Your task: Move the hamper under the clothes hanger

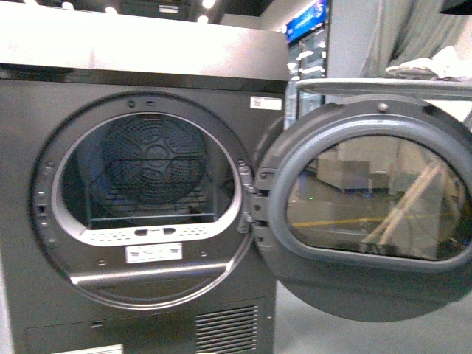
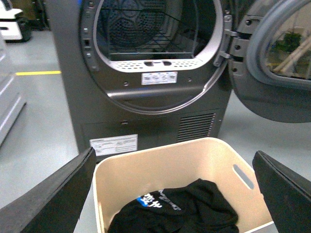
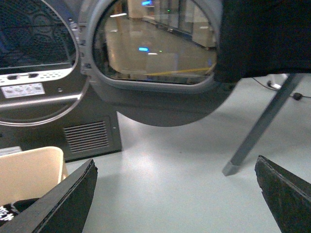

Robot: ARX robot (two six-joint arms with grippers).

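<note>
The beige hamper [image 2: 146, 167] stands on the floor in front of the dryer, with a black garment [image 2: 180, 211] with blue and white print inside. My left gripper [image 2: 174, 154] is open above it, one finger to each side of the tub. A corner of the hamper shows in the right wrist view [image 3: 29, 170]. My right gripper [image 3: 176, 162] is open and empty over bare floor. A slanted grey leg [image 3: 265, 124] of the clothes hanger stands past it, under a hanging dark cloth [image 3: 265, 39]. The hanger's horizontal bar [image 1: 383, 85] shows at upper right in the front view.
The dark grey dryer [image 1: 147, 66] fills the front view, drum empty, its round door [image 1: 369, 199] swung open to the right. The door [image 3: 155, 97] hangs over the floor between hamper and hanger leg. A yellow floor line [image 2: 36, 73] lies left of the dryer.
</note>
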